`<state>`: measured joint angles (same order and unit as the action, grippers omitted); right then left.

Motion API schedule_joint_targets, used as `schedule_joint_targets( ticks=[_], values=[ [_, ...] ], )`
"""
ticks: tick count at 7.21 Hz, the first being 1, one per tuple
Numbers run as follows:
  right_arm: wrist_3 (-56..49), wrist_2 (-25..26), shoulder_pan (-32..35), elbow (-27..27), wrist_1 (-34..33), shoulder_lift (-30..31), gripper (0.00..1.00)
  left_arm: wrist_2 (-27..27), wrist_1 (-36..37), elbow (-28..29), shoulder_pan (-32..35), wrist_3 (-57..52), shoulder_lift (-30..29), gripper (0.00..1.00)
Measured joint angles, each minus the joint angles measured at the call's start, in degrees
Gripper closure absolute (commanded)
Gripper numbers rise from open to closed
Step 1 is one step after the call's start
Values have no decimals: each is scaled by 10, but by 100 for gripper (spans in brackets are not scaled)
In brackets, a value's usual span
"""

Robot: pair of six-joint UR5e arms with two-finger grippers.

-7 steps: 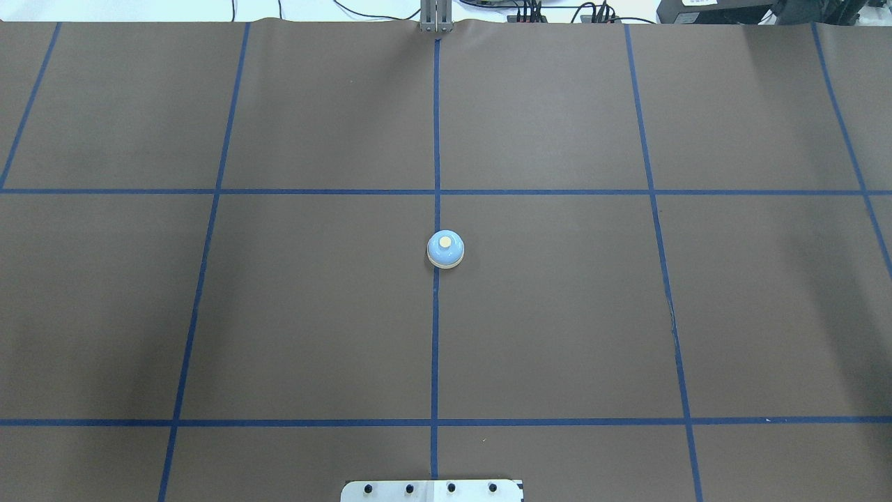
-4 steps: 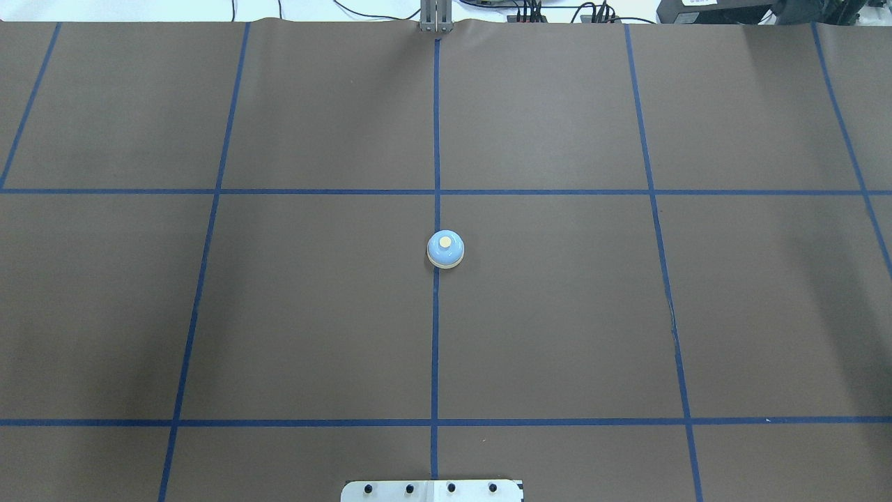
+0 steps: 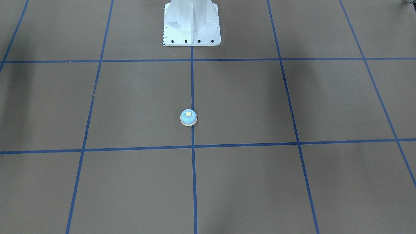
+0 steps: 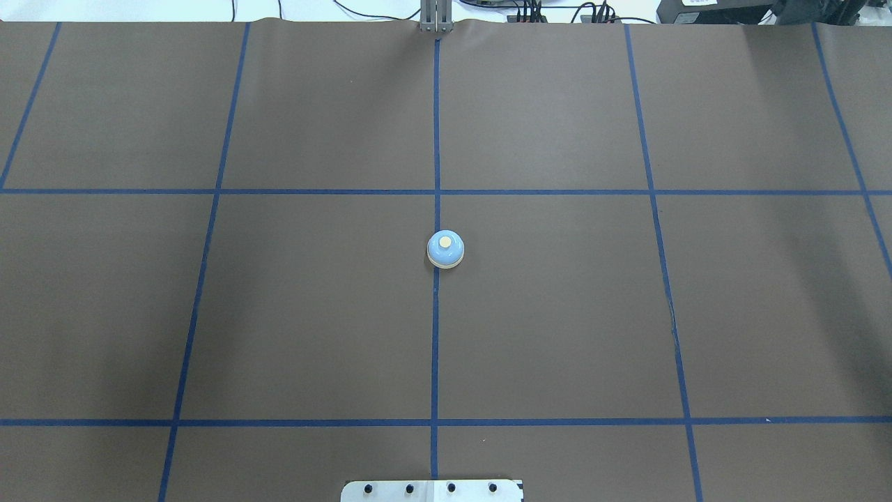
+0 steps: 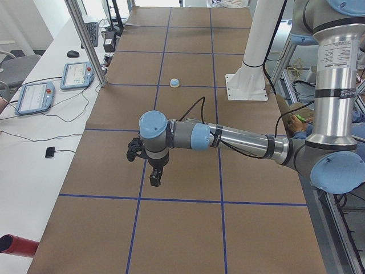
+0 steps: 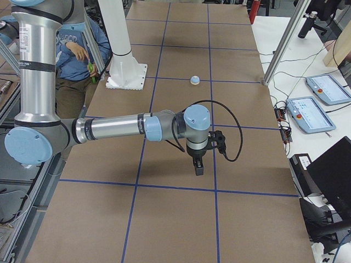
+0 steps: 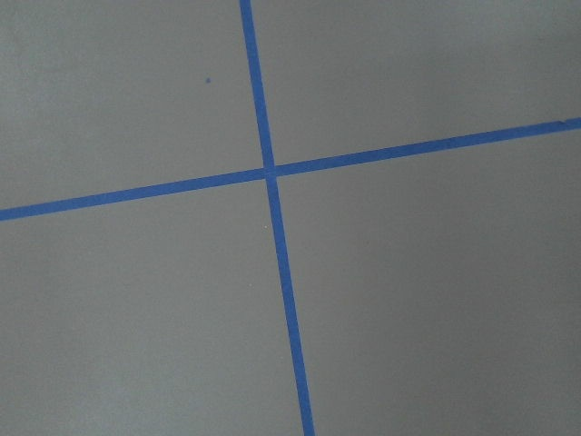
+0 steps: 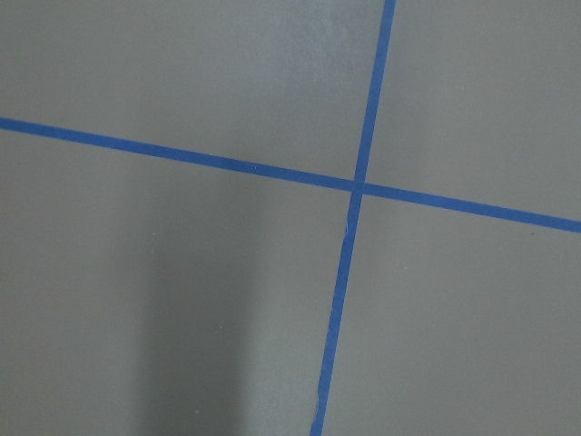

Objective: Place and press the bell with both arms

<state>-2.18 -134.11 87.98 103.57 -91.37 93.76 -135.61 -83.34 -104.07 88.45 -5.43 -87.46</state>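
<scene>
call bell [image 4: 445, 249] placed on tabletop [image 4: 557, 314]; left arm [image 5: 228, 137] and right arm [image 6: 115, 127] well clear, state of jaws cannot be told, pressing apparently outstanding.

Brown paper covers the counter [image 4: 557, 314], marked into large squares by blue tape lines [image 4: 435, 139]. A white desk [image 5: 34, 148] alongside it carries two control tablets [image 5: 80, 75], a keyboard [image 5: 92, 34] and cables. A person [image 6: 77, 49] is by the opposite edge.

legible text: none | sticker [image 5: 334, 55] on left arm [image 5: 245, 141]: print too small to read
</scene>
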Motion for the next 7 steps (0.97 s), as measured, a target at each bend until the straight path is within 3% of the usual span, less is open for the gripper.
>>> schedule_joint_targets(
  ticks=[2, 7],
  values=[
    [-4, -28, 0, 7, 7, 10, 0, -25, -3, -16, 1, -4, 22, 0],
    [-7, -15, -1, 14, 60, 49, 0, -38, -39, -8, 2, -2, 73, 0]
  ],
)
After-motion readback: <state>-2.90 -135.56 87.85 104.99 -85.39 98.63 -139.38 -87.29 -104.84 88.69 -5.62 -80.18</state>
